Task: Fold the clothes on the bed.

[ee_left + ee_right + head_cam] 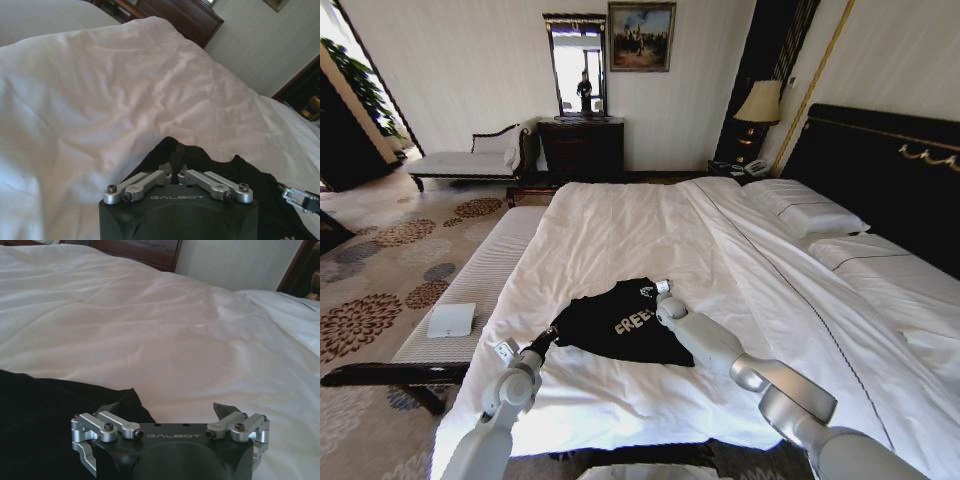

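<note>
1. The left gripper (175,174) sits at the near left edge of the T-shirt (620,322). In the left wrist view its fingers (165,172) are drawn almost together, tips meeting over black cloth. The tips sink into the dark fabric, so I cannot tell whether cloth is actually pinched between them.
2. The right gripper (167,412) is at the shirt's far right corner. Its fingers (224,412) are spread wide. One finger lies over the black hem, the other over white sheet, and nothing is held.
3. The shirt lies flat and partly bunched between the two grippers, on the near part of the bed (620,230). Its long axis runs across the bed, left to right. Only part of the white lettering can be read, and it runs slantwise.
4. Both arms cover parts of the shirt's edges in the head view. The right gripper is small there, its fingers hard to make out.
5. Beyond the grippers the duvet is rumpled. The pillows (805,212) lie far right against the headboard (880,170).
6. Left of the left gripper stands a bench (480,290) bearing a white pad (451,319).
</note>
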{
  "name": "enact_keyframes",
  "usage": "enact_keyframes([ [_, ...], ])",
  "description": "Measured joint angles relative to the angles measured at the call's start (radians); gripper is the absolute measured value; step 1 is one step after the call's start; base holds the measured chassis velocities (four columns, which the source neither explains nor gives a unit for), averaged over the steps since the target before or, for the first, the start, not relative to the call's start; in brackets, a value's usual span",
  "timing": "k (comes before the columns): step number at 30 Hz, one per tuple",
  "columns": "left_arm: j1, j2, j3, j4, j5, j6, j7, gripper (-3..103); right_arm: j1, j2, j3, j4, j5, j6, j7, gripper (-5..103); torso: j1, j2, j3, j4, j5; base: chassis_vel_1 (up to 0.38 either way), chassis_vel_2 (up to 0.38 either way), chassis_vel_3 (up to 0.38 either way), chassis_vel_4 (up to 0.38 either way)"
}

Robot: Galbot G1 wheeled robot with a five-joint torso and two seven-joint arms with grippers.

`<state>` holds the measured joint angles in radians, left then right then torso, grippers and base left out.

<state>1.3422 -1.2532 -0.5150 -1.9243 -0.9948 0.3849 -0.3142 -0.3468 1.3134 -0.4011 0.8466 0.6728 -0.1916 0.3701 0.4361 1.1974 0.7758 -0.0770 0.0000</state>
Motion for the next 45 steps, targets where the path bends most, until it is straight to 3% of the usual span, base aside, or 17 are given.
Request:
enact_keyframes([
  [6,-0.008,0.006,0.009,-0.006,-0.001,0.004,-0.003,0,0.036,0.033,0.014,-0.091,-0.018,0.004,-0.020,103,0.000,0.000,0.000,0.0000,0.0000,0.000,0.000,0.000,0.000],
  [7,-0.008,0.007,0.010,-0.008,-0.001,0.006,-0.004,0,0.043,0.040,0.019,-0.102,-0.019,0.004,-0.021,95,0.000,0.000,0.000,0.0000,0.0000,0.000,0.000,0.000,0.000],
  [16,0.003,0.006,0.005,-0.010,0.002,0.008,-0.004,0,0.051,0.037,-0.014,-0.038,0.024,-0.011,-0.019,93,0.000,0.000,0.000,0.0000,0.0000,0.000,0.000,0.000,0.000],
  [27,0.013,0.001,-0.006,-0.008,0.009,0.008,-0.004,0,0.056,0.036,-0.095,-0.057,-0.009,-0.121,0.079,95,0.000,0.000,0.000,0.0000,0.0000,0.000,0.000,0.000,0.000],
  [39,0.012,-0.003,-0.003,-0.005,0.013,0.008,-0.003,0,0.057,0.068,-0.019,-0.111,-0.056,-0.123,0.160,95,0.000,0.000,0.000,-0.0001,0.0000,0.000,0.000,0.000,0.000],
  [42,0.011,-0.003,-0.002,-0.002,0.013,0.008,-0.004,0,0.066,0.073,-0.010,-0.126,-0.062,-0.123,0.158,95,0.000,0.000,0.000,0.0000,0.0000,0.000,0.000,0.000,0.000],
  [45,0.010,-0.005,0.001,0.000,0.016,0.008,-0.003,0,0.075,0.073,-0.009,-0.134,-0.051,-0.090,0.103,95,0.000,0.000,0.000,-0.0001,0.0000,0.000,0.000,0.000,0.000],
])
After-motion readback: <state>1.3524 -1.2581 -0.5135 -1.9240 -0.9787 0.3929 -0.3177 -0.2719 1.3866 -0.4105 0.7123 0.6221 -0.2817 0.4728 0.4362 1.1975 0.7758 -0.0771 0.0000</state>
